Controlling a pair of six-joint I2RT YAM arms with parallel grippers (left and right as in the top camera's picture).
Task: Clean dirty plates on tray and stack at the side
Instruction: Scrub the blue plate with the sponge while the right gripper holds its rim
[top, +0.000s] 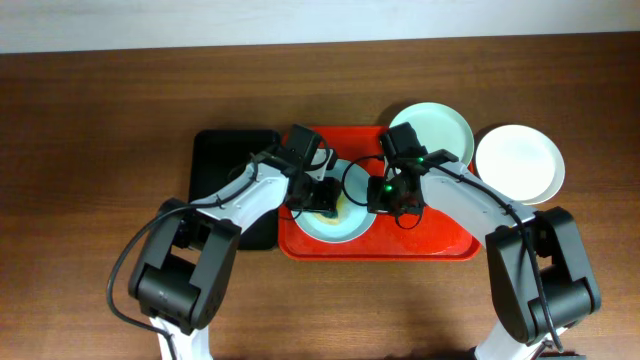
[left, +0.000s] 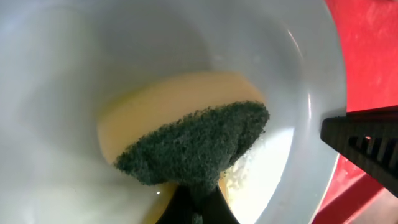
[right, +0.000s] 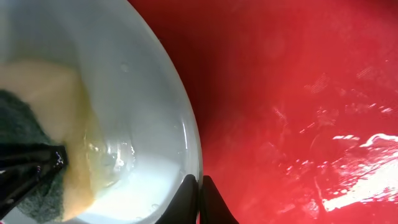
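The left gripper (left: 194, 200) is pinched tight on a sponge (left: 186, 137), soft yellow foam under a coarse dark green scourer, pressed into a glossy pale plate (top: 335, 228). The right gripper (right: 199, 196) is closed on that plate's thin rim. The plate lies on the smooth red tray (right: 298, 93). A round green plate (top: 435, 125) overlaps the tray's far right corner; a white plate (top: 518, 163) sits beside it on the brown wood-grain table (top: 100, 100), a black tray (top: 225, 150) at the left

No text, label, brand, number or sign can be read on anything in these views.
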